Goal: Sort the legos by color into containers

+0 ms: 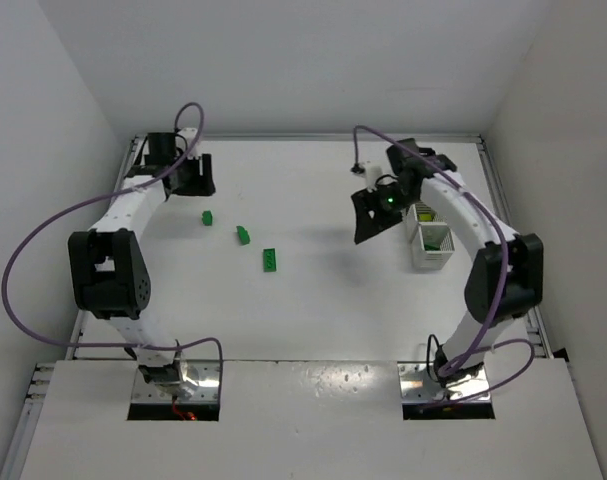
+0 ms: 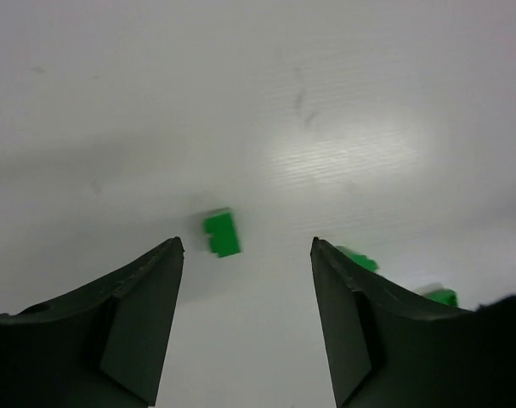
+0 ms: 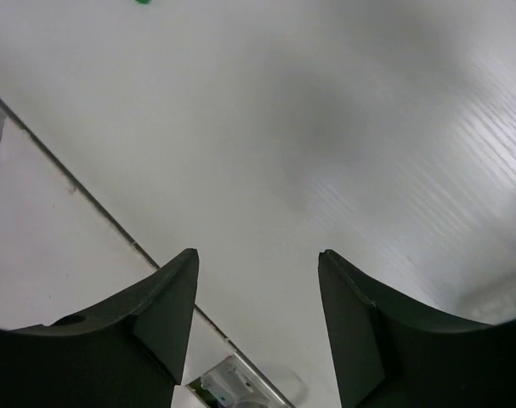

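While the left arm extends over the far-left part of the white bench [image 1: 313,300], the left fingers [image 1: 195,178] stand spread with nothing between them; the left wrist view shows a green brick on the bench beyond the gap. 3 green legos lie loose on the bench in a diagonal row to the right of those fingers: brick 1 [image 1: 208,216] nearest them, brick 2 [image 1: 243,234] in the middle, brick 3 [image 1: 269,260] closest to the arm bases. All 3 rest apart from one another and from both arms. In the left wrist view, 1 green brick [image 2: 221,234] appears blurred just beyond the fingertips, and 2 more peek out past the finger on the right of that view. The right fingers [image 1: 371,218] hang spread and empty over the right-centre of the bench, just beside the containers [image 1: 435,245]. 2 white slatted containers show near the right edge, 1 behind the other, partly covered by the right arm; something green shows in the front one and something yellowish in the back one.
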Robot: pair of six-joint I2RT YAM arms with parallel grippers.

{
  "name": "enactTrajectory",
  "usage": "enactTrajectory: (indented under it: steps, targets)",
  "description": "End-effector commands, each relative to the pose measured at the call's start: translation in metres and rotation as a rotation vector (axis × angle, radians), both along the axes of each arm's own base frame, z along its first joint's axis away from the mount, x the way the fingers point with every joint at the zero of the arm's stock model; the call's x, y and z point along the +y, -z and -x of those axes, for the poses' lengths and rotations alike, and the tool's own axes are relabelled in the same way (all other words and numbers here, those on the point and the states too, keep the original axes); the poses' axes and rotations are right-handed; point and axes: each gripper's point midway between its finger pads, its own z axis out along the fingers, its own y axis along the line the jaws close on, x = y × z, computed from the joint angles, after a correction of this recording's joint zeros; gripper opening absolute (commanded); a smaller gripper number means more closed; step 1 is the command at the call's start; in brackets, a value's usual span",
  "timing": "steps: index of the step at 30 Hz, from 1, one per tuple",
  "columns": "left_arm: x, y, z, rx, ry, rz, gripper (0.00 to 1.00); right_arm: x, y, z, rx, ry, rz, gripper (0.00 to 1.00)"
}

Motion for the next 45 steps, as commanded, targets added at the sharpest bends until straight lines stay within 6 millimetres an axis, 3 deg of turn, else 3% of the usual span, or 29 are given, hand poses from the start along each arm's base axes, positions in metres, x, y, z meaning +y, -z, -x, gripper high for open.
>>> enactTrajectory:
  steps: [1,4,5,7,8,13,15,22,23,25,26,27,29,31,32,35,37,41,45]
  targets:
    - [0.047,0.006,0.007,0.054,-0.143,-0.085,0.67,0.037,0.005,-0.006,0.005,-0.087,-0.002,0.59]
    - [0.054,0.032,0.013,0.136,-0.169,-0.089,0.66,0.071,0.016,-0.024,0.023,-0.070,0.022,0.68]
    - [0.056,0.036,0.013,0.147,-0.176,-0.098,0.64,0.081,0.032,-0.026,0.046,-0.071,0.058,0.70]
    - [0.055,0.047,0.017,0.185,-0.189,-0.086,0.62,0.095,0.038,-0.040,0.032,-0.021,0.083,0.71]
    - [0.055,0.047,0.017,0.185,-0.189,-0.086,0.60,0.107,0.053,-0.038,0.056,-0.036,0.099,0.73]
    - [0.038,0.078,0.013,0.250,-0.167,-0.040,0.36,0.152,0.077,-0.043,0.074,-0.002,0.133,0.75]
    - [0.030,0.085,0.015,0.272,-0.139,-0.006,0.35,0.171,0.078,-0.043,0.072,0.006,0.129,0.77]
    - [-0.002,0.109,0.018,0.336,-0.063,0.106,0.34,0.192,0.115,-0.034,0.087,0.095,0.227,0.77]
    - [-0.018,0.108,0.021,0.342,-0.018,0.163,0.34,0.195,0.124,-0.029,0.091,0.094,0.254,0.77]
    - [-0.029,0.105,0.017,0.325,0.025,0.217,0.33,0.198,0.131,-0.031,0.086,0.121,0.274,0.77]
    - [-0.047,0.097,0.022,0.321,0.084,0.292,0.33,0.208,0.128,-0.033,0.069,0.122,0.264,0.77]
    - [-0.052,0.094,0.023,0.322,0.104,0.318,0.33,0.215,0.135,-0.032,0.078,0.123,0.267,0.78]
    - [-0.054,0.079,0.021,0.278,0.121,0.327,0.37,0.224,0.131,-0.042,0.069,0.163,0.245,0.78]
    - [-0.049,0.064,0.017,0.237,0.112,0.360,0.42,0.229,0.135,-0.044,0.066,0.193,0.250,0.78]
    - [-0.036,0.047,0.012,0.183,0.077,0.383,0.50,0.231,0.132,-0.047,0.056,0.207,0.244,0.78]
    - [-0.016,0.023,0.005,0.105,0.034,0.376,0.62,0.233,0.129,-0.049,0.059,0.226,0.233,0.78]
    - [-0.006,0.004,0.004,0.054,0.028,0.365,0.64,0.239,0.131,-0.042,0.103,0.213,0.209,0.78]
    - [0.035,-0.003,0.005,0.013,-0.134,0.274,0.65,0.248,0.132,-0.031,0.090,0.187,0.218,0.78]
    - [0.061,0.001,0.007,0.010,-0.223,0.207,0.65,0.245,0.146,-0.031,0.005,0.187,0.311,0.65]
